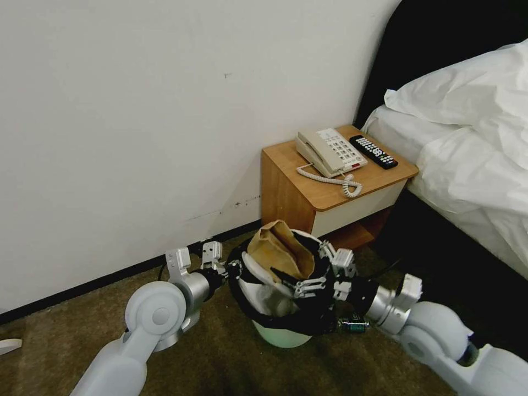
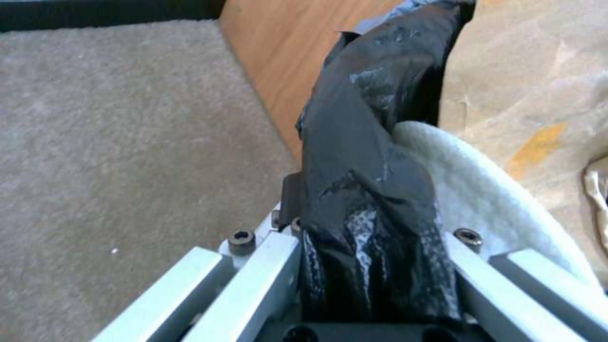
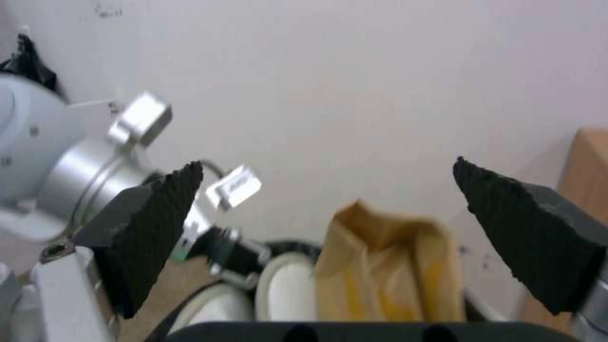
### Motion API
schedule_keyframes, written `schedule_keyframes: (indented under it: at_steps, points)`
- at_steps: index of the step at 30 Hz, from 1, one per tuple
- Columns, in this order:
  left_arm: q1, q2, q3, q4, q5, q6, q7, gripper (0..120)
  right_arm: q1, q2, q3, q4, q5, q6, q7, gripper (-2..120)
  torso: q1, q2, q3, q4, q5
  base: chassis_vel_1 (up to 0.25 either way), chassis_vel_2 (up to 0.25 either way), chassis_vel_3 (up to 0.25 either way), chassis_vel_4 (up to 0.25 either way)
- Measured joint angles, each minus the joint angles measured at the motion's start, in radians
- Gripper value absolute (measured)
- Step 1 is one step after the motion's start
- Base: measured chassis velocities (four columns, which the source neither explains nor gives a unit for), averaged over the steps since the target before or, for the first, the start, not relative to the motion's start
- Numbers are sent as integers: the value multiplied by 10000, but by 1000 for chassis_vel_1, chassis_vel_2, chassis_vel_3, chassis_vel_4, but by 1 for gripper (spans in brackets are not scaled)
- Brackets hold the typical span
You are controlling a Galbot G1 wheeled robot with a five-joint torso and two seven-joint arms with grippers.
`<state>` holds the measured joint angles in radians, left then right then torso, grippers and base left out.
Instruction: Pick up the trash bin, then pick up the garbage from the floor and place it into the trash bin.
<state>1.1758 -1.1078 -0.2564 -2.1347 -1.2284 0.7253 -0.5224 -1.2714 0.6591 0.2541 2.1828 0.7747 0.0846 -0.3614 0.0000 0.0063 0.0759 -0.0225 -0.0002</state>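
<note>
- left gripper (image 2: 374, 266) is pinching the trash bin (image 1: 283, 335) by its bagged rim so it stays up
- right gripper (image 3: 329, 247) is spread wide above the paper bag (image 1: 279, 250), probably letting it drop

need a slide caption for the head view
Left pincer grips the trash bin rim; open right pincer hovers over brown paper bag inside.

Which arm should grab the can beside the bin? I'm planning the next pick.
Probably the right: the right gripper is open above the trash bin, nearer the can. The left gripper is clamped on the rim.
</note>
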Motion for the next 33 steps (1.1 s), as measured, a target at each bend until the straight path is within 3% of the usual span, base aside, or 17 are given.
schedule_keyframes:
  at_steps: [7,19,22,24,28,31,33]
  points:
    - [961,72,-512,-375,715,34,134,4,-23,-98,561,471,382,93,381,100,0,0,0,2,1,0,0,0,0]
    - [1732,163,-1025,-720,1202,32,172,4,28,190,714,620,493,191,574,100,0,0,0,0,1,0,0,0,0]
    - [2142,209,-1294,-887,1359,-11,222,4,11,379,852,548,574,216,809,100,0,0,-1,1,0,0,0,0,0]
    - [2660,320,-1743,-1114,1524,-81,353,4,8,556,923,329,637,170,1203,100,0,0,-1,2,0,0,0,0,0]
    - [2997,351,-2083,-1264,1663,-145,449,4,31,635,920,111,511,-55,1545,100,0,0,-1,2,1,0,0,0,0]
    - [3395,329,-2588,-1423,2012,-252,679,4,49,670,797,-413,-127,-812,2256,100,0,0,0,2,2,0,0,0,0]
    - [3434,320,-2646,-1439,2041,-264,701,4,53,671,769,-517,-236,-912,2330,100,0,0,-1,1,1,0,0,0,0]
